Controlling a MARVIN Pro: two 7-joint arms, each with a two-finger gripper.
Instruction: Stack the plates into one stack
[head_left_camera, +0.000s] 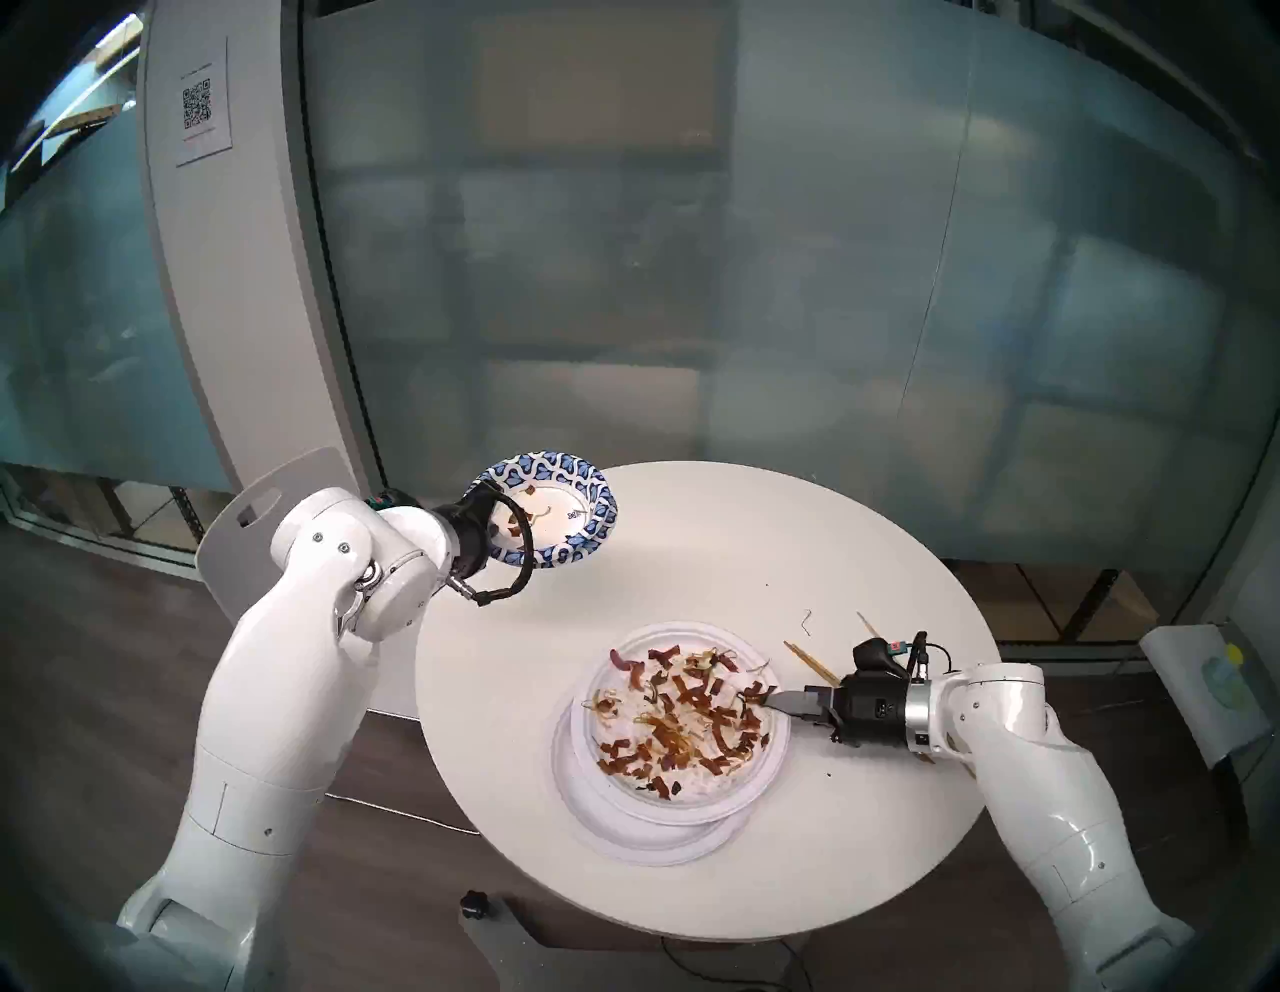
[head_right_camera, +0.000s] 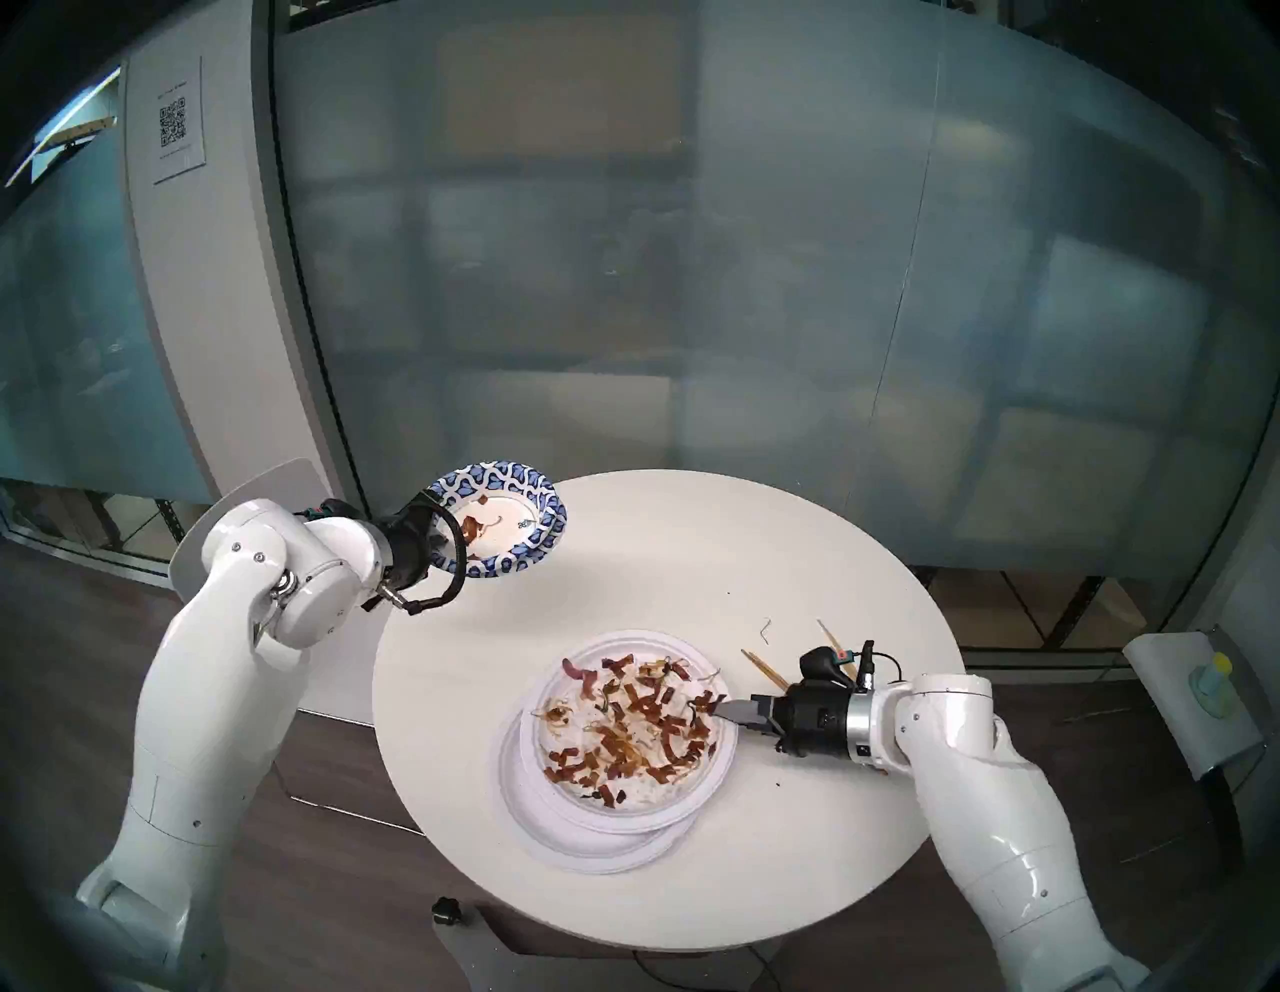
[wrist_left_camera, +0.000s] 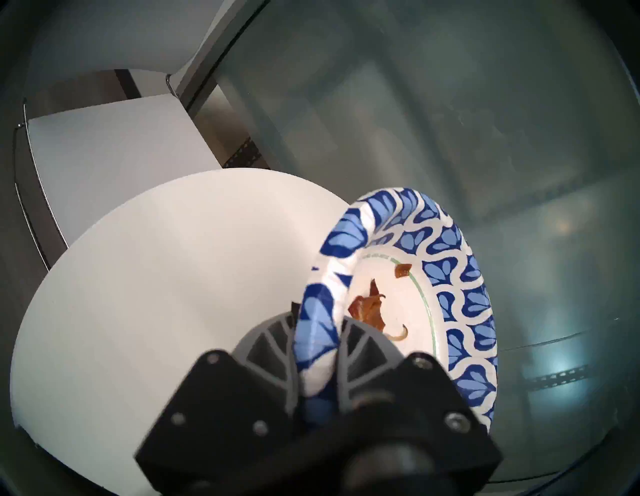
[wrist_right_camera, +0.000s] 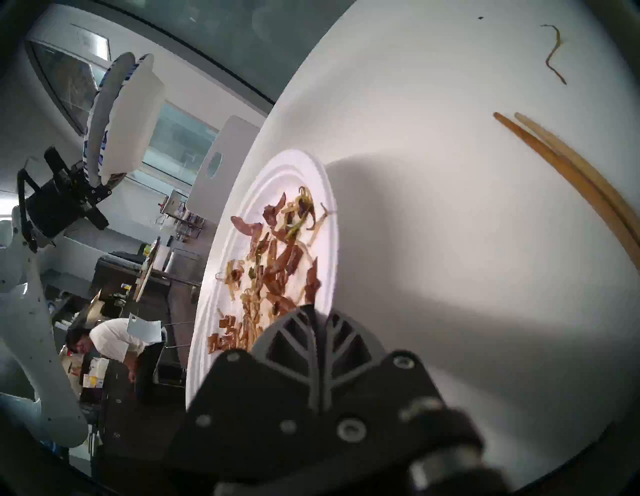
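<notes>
L fingers (wrist_left_camera: 317, 350) pinch blue-rim plate (wrist_left_camera: 457, 277) (R wrist view shows white underside); R fingers (wrist_right_camera: 317, 311) pinch upper white plate's rim.

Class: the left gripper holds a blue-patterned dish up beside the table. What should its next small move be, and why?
Probably carry the blue-patterned dish, which the left gripper pinches by its rim, across and over the white plates. The upper one is still held over the lower, food scraps on top, and the shut right gripper has it by the edge.

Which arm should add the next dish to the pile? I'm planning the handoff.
Left. The left gripper is shut on the blue-patterned plate, held above the table. The right gripper is shut on the rim of the upper white plate.
</notes>
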